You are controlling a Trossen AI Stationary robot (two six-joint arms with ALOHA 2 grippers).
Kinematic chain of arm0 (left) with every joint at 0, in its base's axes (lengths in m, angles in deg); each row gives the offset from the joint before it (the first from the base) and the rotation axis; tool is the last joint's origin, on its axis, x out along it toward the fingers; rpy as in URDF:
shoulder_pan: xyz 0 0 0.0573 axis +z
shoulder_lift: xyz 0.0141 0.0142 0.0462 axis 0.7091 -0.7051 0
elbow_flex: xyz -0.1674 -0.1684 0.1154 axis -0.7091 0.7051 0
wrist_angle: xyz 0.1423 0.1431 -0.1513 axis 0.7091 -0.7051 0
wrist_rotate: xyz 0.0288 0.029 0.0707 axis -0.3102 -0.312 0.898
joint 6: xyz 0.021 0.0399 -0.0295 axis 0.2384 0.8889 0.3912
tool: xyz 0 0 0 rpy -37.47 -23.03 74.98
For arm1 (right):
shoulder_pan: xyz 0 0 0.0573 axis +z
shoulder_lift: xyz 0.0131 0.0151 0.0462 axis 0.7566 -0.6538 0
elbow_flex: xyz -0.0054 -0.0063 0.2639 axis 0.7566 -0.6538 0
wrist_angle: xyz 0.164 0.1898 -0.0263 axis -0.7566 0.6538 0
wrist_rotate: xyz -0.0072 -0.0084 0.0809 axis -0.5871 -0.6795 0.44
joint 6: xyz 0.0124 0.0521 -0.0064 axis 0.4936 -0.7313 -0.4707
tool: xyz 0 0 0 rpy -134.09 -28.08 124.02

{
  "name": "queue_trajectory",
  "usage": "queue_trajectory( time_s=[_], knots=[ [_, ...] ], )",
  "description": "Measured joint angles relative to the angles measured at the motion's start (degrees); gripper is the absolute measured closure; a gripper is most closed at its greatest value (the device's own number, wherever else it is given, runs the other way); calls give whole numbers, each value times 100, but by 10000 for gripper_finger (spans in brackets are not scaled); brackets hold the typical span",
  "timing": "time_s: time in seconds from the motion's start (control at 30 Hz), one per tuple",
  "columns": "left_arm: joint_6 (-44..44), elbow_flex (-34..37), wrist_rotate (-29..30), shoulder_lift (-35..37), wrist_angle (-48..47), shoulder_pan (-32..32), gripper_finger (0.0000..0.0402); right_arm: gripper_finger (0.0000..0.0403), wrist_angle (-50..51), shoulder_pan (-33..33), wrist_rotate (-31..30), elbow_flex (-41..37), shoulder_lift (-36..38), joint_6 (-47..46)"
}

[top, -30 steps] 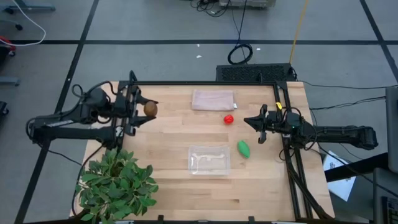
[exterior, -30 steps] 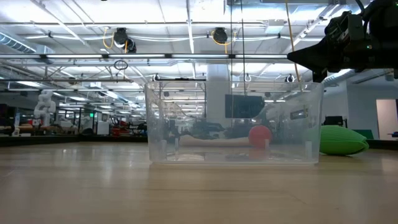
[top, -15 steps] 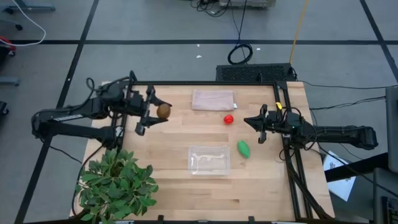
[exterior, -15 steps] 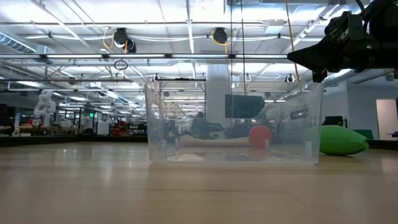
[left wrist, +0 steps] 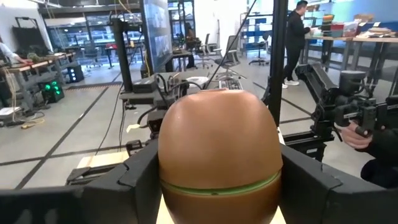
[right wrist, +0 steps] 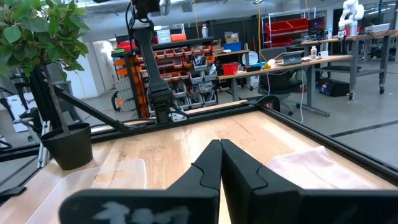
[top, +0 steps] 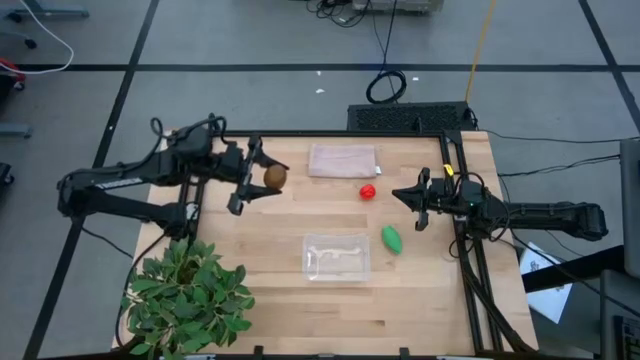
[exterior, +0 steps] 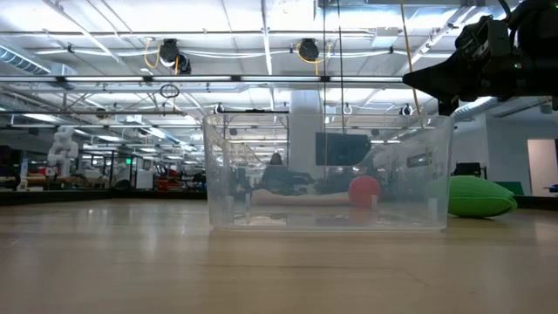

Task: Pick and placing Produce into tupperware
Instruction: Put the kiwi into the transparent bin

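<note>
My left gripper (top: 266, 178) is shut on the brown kiwi (top: 275, 177), which fills the left wrist view (left wrist: 217, 143). This is over the far-left part of the table. The red tomato-like fruit (top: 368, 191) and the green oval (top: 391, 239) lie on the wood to the right. The clear tupperware (top: 336, 256) stands near the middle. The low view shows the tupperware (exterior: 330, 174) with the red fruit (exterior: 364, 189) behind it and the green oval (exterior: 478, 196) beside it. My right gripper (top: 405, 195) is shut and hovers right of the tomato. My left gripper pinches the kiwi between its two fingers (left wrist: 140, 180), one on each side of the kiwi's middle (left wrist: 168, 155). The fingers come level from the table's left. The kiwi is lifted clear of the table and reaches about to the fingertips.
A pinkish-beige flat rectangle (top: 342, 160) lies at the far edge. A leafy potted plant (top: 190, 295) fills the near-left corner. A black frame (top: 460, 200) runs along the table's right and far sides. A person (left wrist: 298, 37) stands in the room beyond.
My left gripper has carried the kiwi from the table's left edge toward the right, along the far part of the table, still shut on it. The right arm, the other fruits and the tupperware have stayed where they were.
</note>
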Motion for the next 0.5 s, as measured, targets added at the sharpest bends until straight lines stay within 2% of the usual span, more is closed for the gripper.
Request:
queue_trajectory(
  time_s=[0.5],
  knots=[
    [-109,-221,-204,-578,-11,-53,160,403,0,0,0,1,0,4]
  ],
)
